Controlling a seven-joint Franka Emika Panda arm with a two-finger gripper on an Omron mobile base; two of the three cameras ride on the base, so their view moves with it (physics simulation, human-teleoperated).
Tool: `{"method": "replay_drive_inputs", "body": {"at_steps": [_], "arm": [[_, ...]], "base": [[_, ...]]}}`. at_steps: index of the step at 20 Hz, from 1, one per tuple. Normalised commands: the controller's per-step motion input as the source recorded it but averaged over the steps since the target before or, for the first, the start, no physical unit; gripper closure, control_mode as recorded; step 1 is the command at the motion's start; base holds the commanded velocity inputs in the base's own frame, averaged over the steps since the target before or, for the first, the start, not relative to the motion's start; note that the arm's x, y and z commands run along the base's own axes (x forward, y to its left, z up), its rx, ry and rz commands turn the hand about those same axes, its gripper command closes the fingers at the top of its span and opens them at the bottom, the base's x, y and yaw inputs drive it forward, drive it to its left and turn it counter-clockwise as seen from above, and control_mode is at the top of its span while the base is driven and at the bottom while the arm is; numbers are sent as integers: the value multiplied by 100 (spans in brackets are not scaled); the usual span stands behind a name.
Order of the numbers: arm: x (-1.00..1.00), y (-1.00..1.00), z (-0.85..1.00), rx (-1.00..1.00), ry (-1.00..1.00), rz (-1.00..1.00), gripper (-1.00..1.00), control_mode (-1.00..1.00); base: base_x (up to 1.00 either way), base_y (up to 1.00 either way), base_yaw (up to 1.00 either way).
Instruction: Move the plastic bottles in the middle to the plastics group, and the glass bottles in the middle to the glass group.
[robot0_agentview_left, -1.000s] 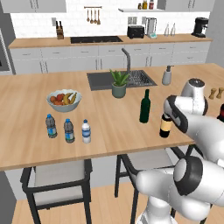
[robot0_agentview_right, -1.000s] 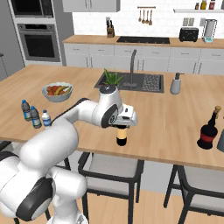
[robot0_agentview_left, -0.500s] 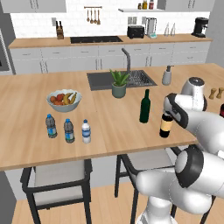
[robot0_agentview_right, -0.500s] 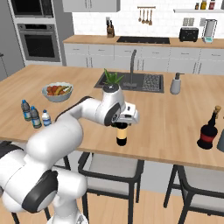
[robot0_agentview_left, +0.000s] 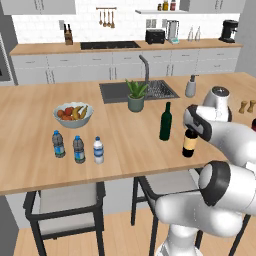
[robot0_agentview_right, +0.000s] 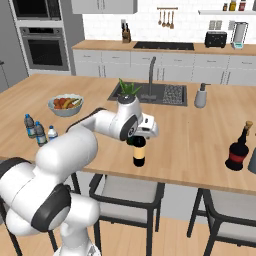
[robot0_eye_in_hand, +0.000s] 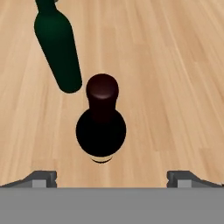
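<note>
Three small water bottles, one green wine bottle, one brown bottle, hand wide open, empty

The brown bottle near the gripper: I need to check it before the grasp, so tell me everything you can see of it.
The brown bottle stands upright on the wooden island counter, near its front edge, right of the taller green wine bottle and apart from it. It looks like dark glass, with a yellow label round the body, a black neck and a dark rounded cap. The gripper hangs close by, off to one side of it, jaws wide open, not touching.
</note>
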Motion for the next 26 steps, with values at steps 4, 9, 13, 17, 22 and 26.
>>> {"method": "replay_drive_inputs", "body": {"at_steps": [4, 9, 13, 17, 22, 26], "arm": [[1, 1, -1, 0, -5, 0, -100, -100], [0, 4, -2, 0, -3, 0, -100, -100], [0, 13, 0, 0, -4, 0, -100, -100], [3, 8, -1, 0, 0, 0, -100, -100], [19, 0, -8, 0, 0, 0, -100, -100], [33, 0, -7, 0, 0, 0, -100, -100]], "base": [[0, 0, 0], [0, 0, 0], [0, 0, 0], [0, 0, 0], [0, 0, 0], [0, 0, 0]]}}
